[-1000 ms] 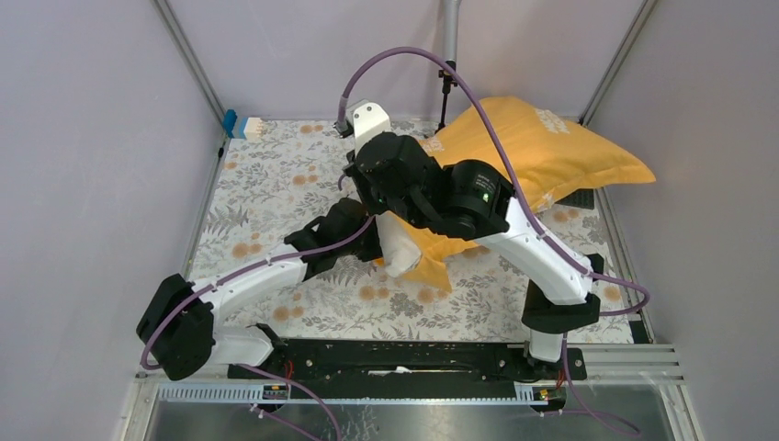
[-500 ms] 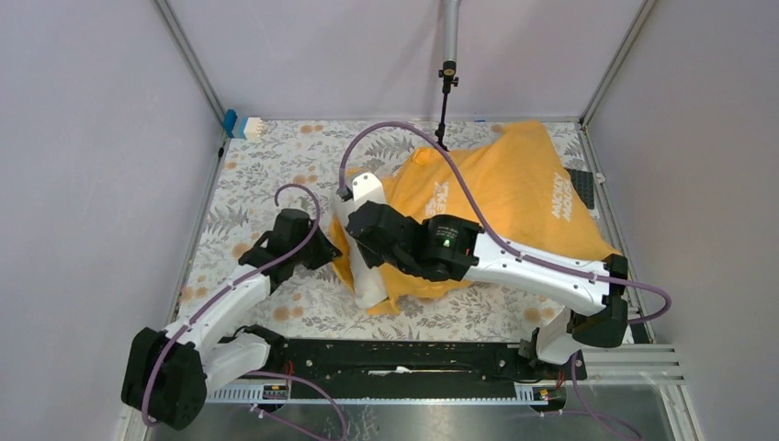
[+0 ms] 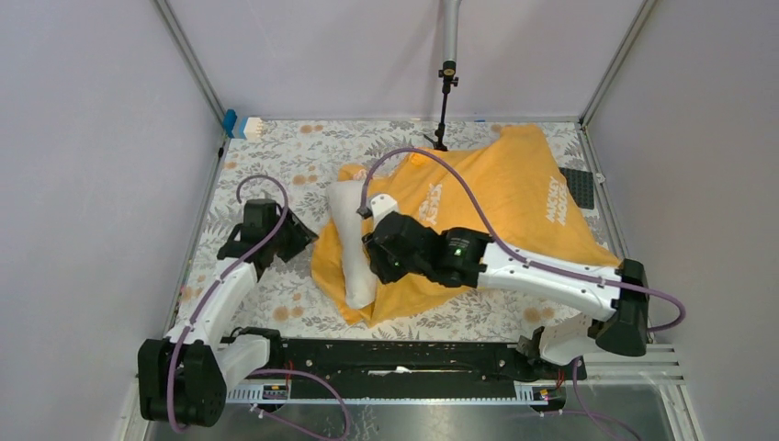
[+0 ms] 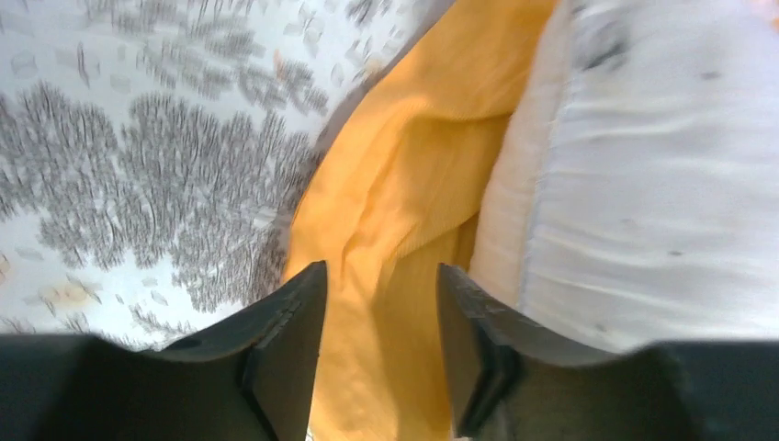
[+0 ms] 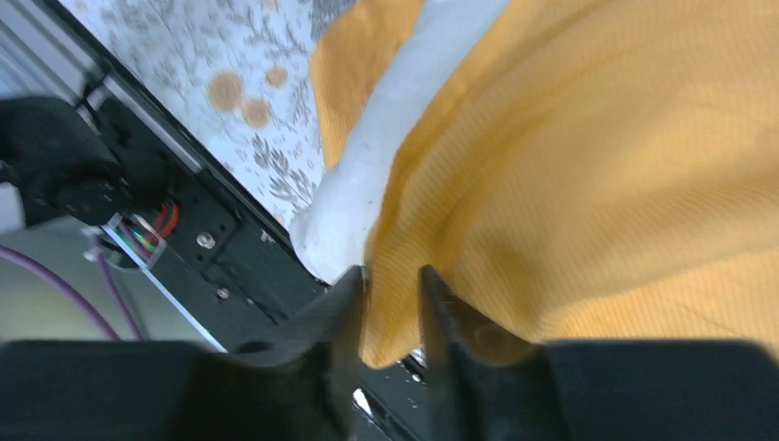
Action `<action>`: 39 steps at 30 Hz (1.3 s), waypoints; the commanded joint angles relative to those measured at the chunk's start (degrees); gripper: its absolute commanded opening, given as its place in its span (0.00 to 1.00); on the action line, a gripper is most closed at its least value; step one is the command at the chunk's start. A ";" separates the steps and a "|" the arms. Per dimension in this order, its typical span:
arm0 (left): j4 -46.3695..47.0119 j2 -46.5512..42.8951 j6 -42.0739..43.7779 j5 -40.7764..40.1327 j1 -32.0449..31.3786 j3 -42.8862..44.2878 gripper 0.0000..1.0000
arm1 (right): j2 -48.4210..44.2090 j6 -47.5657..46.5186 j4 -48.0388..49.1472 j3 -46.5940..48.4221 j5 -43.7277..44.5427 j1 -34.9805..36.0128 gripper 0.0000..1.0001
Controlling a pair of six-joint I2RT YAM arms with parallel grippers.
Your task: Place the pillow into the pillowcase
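Observation:
The orange-yellow pillowcase point(image 3: 514, 197) lies spread flat across the right half of the table. The white pillow point(image 3: 349, 241) pokes out of its left opening, and the rest of it is hidden inside. My left gripper point(image 3: 301, 237) is at the case's left edge. In the left wrist view it point(image 4: 381, 276) is open, with loose pillowcase point(image 4: 395, 184) cloth between the fingers and the pillow point(image 4: 661, 184) to their right. My right gripper point(image 3: 375, 271) hovers well above the opening. Close up it point(image 5: 390, 276) is open a little, around a fold of the pillowcase point(image 5: 597, 165) beside the pillow point(image 5: 367, 184).
The floral tablecloth point(image 3: 276, 165) covers the table. A thin black stand point(image 3: 444, 101) rises at the back centre. A blue and white block point(image 3: 243, 127) sits in the back left corner, a black pad point(image 3: 577, 188) by the right wall, and the black base rail point(image 3: 395, 354) along the near edge.
The pillowcase was held raised by both arms and now lies flat on the table. Both grippers have parted their jaws. The left arm has drawn back left and the right arm has lowered.

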 commanded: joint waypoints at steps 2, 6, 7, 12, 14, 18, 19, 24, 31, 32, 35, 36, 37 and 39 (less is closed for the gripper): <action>2.74 1.50 1.59 4.19 0.97 9.59 0.62 | -4.68 -2.95 2.16 6.66 0.35 -4.17 0.53; 6.16 2.71 -0.13 7.07 0.98 12.39 0.80 | 2.52 -5.41 -2.98 20.68 5.16 -8.54 0.63; 7.52 4.24 -0.71 8.39 1.01 12.88 0.83 | 4.85 -6.16 -3.84 23.84 5.75 -9.82 0.63; 15.45 13.55 -3.81 12.75 -0.94 13.85 0.93 | 17.78 -9.28 -6.79 37.36 7.77 -16.31 0.63; 20.49 16.65 -5.72 14.68 -1.73 13.45 0.99 | 23.31 -10.34 -8.47 43.32 7.51 -17.50 0.63; 27.67 20.22 -10.21 16.89 -4.23 11.66 0.87 | 36.66 -12.92 -16.72 59.15 12.91 -17.74 0.68; 28.67 20.32 -10.83 16.57 -5.09 10.92 0.78 | 40.47 -13.13 -19.32 62.75 13.86 -17.78 0.69; 33.07 21.57 -13.14 16.44 -6.59 5.87 0.27 | 46.09 -12.50 -23.14 65.84 14.93 -17.86 0.74; 35.44 21.47 -13.39 16.65 -6.59 1.84 0.00 | 45.61 -9.78 -25.24 59.24 20.68 -17.79 0.67; 35.60 21.48 -13.26 16.65 -6.59 1.59 0.00 | 45.03 -9.74 -24.39 57.88 21.15 -17.78 0.62; 36.30 21.40 -13.10 16.85 -6.59 0.79 0.00 | 44.29 -10.44 -22.55 56.29 21.41 -17.76 0.46; 36.54 21.47 -12.99 17.05 -6.59 0.66 0.00 | 45.15 -10.63 -22.94 57.36 21.18 -17.85 0.38; 36.70 21.45 -12.82 17.19 -6.59 0.56 0.00 | 46.18 -10.70 -23.89 59.09 21.09 -17.83 0.28; 37.10 21.27 -12.40 18.20 -6.66 0.65 0.00 | 48.32 -10.38 -26.67 64.90 21.70 -17.79 0.06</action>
